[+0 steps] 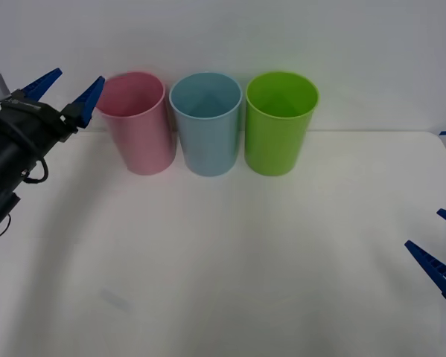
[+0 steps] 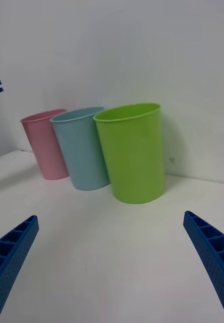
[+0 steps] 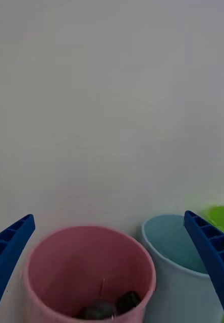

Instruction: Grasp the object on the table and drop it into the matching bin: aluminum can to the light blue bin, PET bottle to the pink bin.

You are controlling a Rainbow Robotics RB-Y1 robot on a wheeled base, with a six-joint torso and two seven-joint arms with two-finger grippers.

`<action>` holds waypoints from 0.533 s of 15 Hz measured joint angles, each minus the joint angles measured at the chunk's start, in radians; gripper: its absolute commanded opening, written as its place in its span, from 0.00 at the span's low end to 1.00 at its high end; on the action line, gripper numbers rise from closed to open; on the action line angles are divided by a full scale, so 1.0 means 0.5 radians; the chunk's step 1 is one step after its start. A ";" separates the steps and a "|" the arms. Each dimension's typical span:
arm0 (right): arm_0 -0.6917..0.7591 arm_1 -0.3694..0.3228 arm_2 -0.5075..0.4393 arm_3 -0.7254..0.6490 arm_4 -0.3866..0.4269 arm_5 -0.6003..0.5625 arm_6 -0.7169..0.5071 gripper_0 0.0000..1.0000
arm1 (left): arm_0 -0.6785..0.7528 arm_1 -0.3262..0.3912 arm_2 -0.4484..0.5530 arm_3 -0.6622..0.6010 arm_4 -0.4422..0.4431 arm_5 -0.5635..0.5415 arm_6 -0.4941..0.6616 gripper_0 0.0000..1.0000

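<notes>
Where the white table (image 1: 230, 268) meets the wall, three tall bins stand in a row along its far edge: the pink bin (image 1: 139, 123) nearest the far left corner, the light blue bin (image 1: 206, 123) touching it in the middle, and a green bin (image 1: 279, 123) on the other side. Raised just beside the pink bin's rim, the left gripper (image 1: 66, 88) has its blue fingers spread apart and empty. At the table's right edge, the right gripper (image 1: 440, 249) is likewise spread wide, holding nothing. Smallest, the PET bottle (image 3: 109, 306) lies inside the pink bin, at its bottom
</notes>
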 measured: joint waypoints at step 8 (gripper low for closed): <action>0.000 0.000 0.000 0.000 0.000 0.000 0.000 1.00 | 0.508 0.029 0.481 -0.120 0.143 -0.720 -0.123 1.00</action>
